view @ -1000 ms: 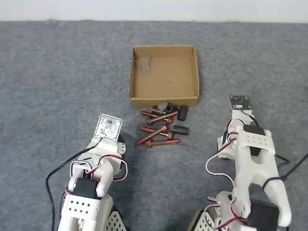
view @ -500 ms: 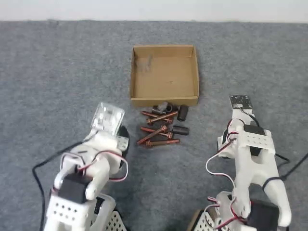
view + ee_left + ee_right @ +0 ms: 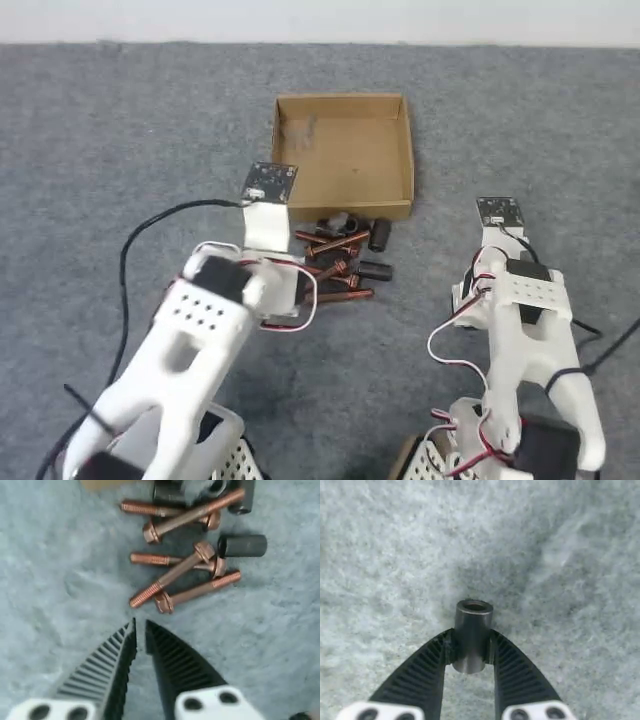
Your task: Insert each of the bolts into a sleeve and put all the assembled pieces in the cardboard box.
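Well, the bolts [image 3: 330, 270] lay in a little heap on the grey table [image 3: 120, 150], just in front of the cardboard box [image 3: 340, 210]. They were copper-coloured and crossed over each other, and none of them had a sleeve on it yet. Some black sleeves [image 3: 376, 252] lay in the same heap, touching the bolts or right beside them. One more black sleeve [image 3: 473, 620] was over on my right side, well apart from the heap. My right gripper [image 3: 470, 636] was closed around it and held it standing up, with its open hole on top, low over the table. I could not tell if its bottom end touched the table. My left gripper [image 3: 140, 626] was near the heap, with its tips pointing at the closest bolt [image 3: 197, 591]. Its jaws were almost closed, with just a thin gap between them, and it held nothing. I saw no finished piece in the box, only a pale mark on its floor. So I think the job had only just begun. One sleeve was picked up and ready. A bolt had to be grabbed and pushed into it, then that piece had to go in the box, and after that came all the other bolts and sleeves.
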Controlling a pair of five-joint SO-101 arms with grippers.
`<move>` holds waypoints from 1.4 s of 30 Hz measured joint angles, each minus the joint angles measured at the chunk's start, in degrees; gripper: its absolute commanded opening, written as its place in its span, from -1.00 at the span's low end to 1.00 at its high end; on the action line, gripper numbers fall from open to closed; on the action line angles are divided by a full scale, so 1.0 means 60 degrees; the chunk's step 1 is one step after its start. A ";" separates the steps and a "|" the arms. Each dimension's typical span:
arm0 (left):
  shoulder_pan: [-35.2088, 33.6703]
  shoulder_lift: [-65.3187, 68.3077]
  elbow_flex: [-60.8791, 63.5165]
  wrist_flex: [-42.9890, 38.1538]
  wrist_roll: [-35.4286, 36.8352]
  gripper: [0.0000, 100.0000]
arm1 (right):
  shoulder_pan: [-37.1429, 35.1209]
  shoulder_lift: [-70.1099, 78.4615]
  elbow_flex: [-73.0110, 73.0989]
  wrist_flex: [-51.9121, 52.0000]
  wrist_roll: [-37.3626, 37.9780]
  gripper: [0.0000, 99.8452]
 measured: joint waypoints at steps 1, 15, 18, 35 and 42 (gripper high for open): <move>0.0015 0.0190 0.0000 -0.0015 0.0132 -0.62 | 0.0000 0.0000 0.0000 0.0000 0.0000 -0.99; 0.0689 0.3223 0.0176 -0.2168 0.0337 -0.72 | -0.0015 0.0000 0.0000 0.0000 0.0000 -0.99; 0.1011 0.3985 0.0205 -0.2593 0.0337 -0.72 | -0.0015 0.0000 0.0000 0.0000 0.0000 -0.99; 0.0806 0.4278 0.0161 -0.2799 0.0337 -0.98 | 0.0000 0.0000 0.0000 0.0000 0.0000 -0.99; 0.0190 0.4293 0.0147 -0.2520 0.0190 -0.98 | 0.0029 0.0000 0.0000 0.0000 0.0000 -0.99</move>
